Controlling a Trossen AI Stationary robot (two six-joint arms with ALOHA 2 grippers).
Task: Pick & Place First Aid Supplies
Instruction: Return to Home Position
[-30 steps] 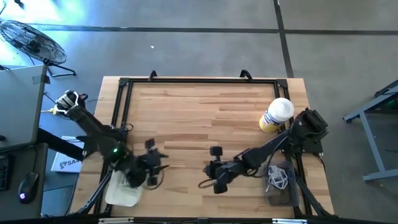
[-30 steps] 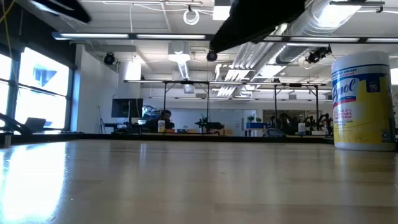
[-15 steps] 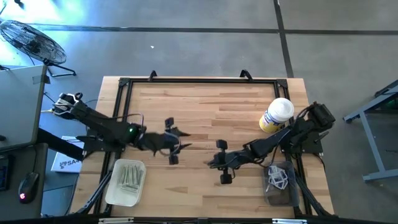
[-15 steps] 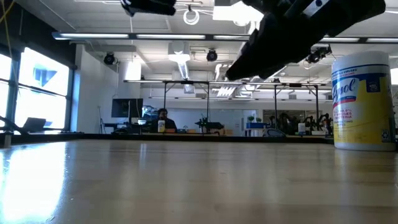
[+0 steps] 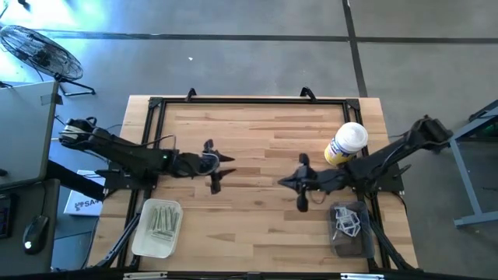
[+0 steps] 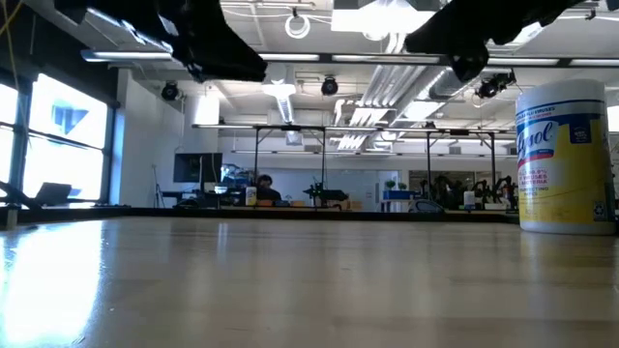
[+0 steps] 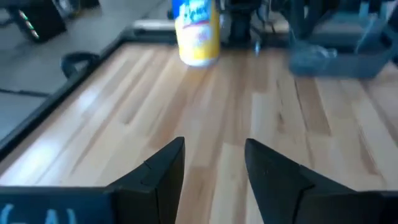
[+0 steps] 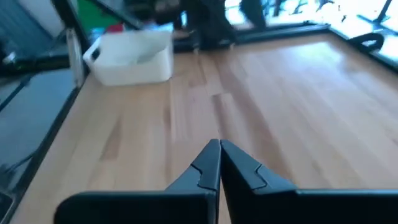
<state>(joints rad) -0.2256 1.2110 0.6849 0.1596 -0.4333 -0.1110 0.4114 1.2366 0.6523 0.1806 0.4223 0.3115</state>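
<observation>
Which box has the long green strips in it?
The white bin: the strips lying in it are pale green. The dark bin holds white packets instead.

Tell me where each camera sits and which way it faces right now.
High: overhead, looking straight down on the table; both arms show.
Low: table height, looking across to the bottle and room; arms overhead.
Left wrist: behind the open left tool, facing the bottle.
Right wrist: behind the shut right tool, facing the white bin.
Shared: high, low and left wrist views all show the bottle.
</observation>
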